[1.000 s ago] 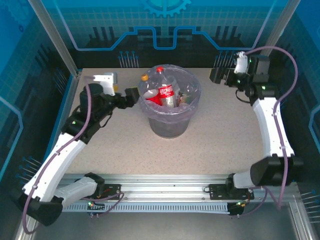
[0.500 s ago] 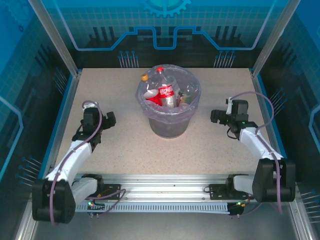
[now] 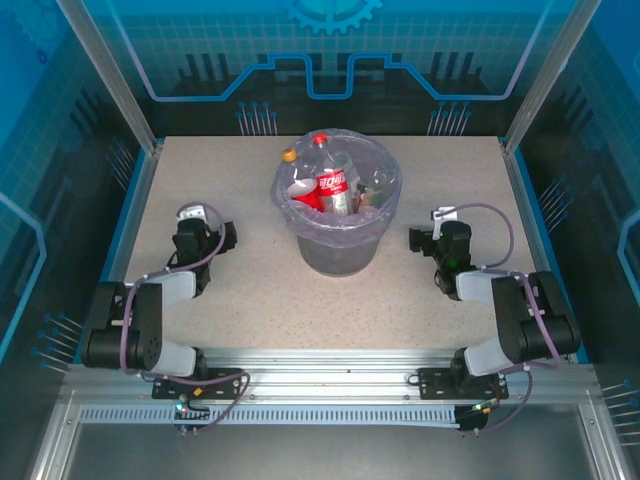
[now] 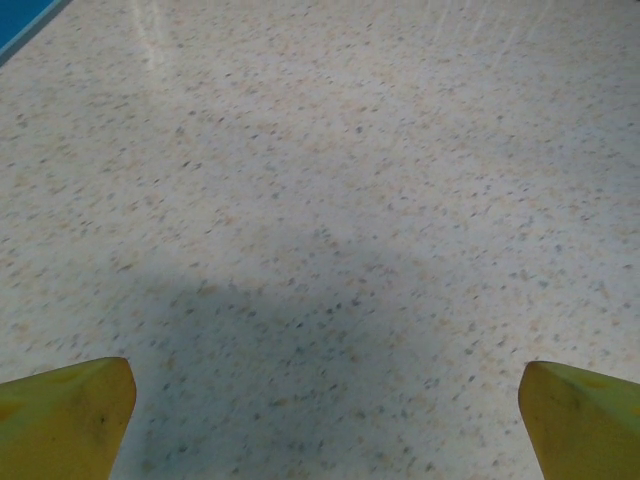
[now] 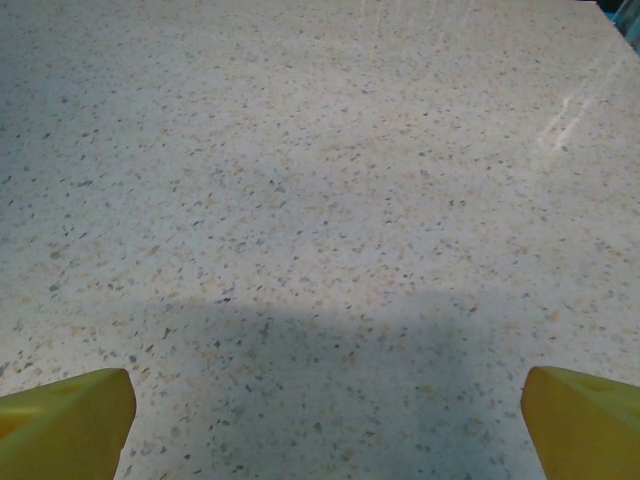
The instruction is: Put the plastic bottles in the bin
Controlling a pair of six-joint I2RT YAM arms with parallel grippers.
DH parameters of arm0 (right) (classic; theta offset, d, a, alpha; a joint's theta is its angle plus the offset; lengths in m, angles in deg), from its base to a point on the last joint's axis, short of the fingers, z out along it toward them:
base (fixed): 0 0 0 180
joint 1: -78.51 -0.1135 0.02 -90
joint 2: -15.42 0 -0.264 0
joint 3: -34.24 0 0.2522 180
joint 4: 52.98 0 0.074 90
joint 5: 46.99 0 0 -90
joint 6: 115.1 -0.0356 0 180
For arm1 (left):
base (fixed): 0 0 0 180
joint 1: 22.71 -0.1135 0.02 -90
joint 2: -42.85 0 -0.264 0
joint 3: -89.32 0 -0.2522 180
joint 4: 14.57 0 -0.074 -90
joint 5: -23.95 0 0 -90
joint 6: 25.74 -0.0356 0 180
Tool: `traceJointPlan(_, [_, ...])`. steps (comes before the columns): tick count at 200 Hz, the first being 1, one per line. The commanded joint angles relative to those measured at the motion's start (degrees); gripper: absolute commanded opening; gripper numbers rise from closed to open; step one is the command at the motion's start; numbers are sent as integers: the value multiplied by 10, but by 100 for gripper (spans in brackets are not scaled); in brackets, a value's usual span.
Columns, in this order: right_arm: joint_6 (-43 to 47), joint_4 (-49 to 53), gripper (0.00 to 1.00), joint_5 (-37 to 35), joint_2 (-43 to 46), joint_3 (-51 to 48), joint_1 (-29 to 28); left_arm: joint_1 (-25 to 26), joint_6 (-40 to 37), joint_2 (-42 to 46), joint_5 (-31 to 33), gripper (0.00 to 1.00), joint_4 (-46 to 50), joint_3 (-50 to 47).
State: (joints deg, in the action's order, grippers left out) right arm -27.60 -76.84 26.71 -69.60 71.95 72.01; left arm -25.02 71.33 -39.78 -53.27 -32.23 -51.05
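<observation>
From above, clear plastic bottles, one red-labelled, fill the round translucent grey bin (image 3: 335,255); my wrist cameras face speckled beige tabletop (image 4: 320,150). My left gripper (image 4: 322,400) and right gripper (image 5: 328,405) gape wide, empty.

**Speckled table (image 3: 250,290), clear plastics, dull yellow fingertips**
The table is a smooth, stone-look surface, beige with fine dark flecks, showing soft streaks of sheen in the wrist views. The bin (image 3: 340,255) is translucent grey-lavender plastic, its rim covered by a thin, crinkled, glossy film liner (image 3: 388,190). The plastic bottles (image 3: 333,185) inside are clear and shiny, one with a glossy red label. The left gripper (image 4: 322,410) and right gripper (image 5: 325,415) end in fingertips (image 4: 70,415) of matt yellow material, faintly smudged. The left arm (image 3: 170,288) and right arm (image 3: 478,285) have smooth white and black plastic-looking shells. The near rail (image 3: 330,358) is brushed, silvery metal.
</observation>
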Motion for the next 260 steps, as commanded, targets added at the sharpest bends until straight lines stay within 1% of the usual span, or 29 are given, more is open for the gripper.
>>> traceJointPlan(1, [26,-148,100,-8,-6,-29,-6,2,-21,-13,-40,99,-71,9])
traceJointPlan(11, [25,-179,100,4,-23,-41,-6,7,-32,-16,-47,99,-107,-6])
traceJointPlan(18, [38,-245,100,-8,-49,-51,-10,15,-41,-21,-46,99,-129,-19])
traceJointPlan(28, [28,-186,100,-10,-29,-43,-11,21,-59,-64,-57,99,-230,-44])
traceJointPlan(31, [26,-179,100,-8,-26,-41,-11,24,-64,-71,-58,99,-246,-47])
traceJointPlan(42, [25,-206,100,-9,-38,-43,-4,35,-65,-56,-39,99,-195,-36])
traceJointPlan(51, [17,-183,100,-5,-33,-38,1,35,-69,-65,-38,99,-222,-41])
traceJointPlan(61, [16,-182,100,-4,-35,-34,4,35,-66,-59,-39,99,-205,-39])
traceJointPlan(84, [14,-160,100,-7,-34,-24,3,35,-66,-61,-39,99,-211,-39])
traceJointPlan(260, [14,-163,100,-6,-35,-24,4,35,-67,-62,-39,99,-215,-40])
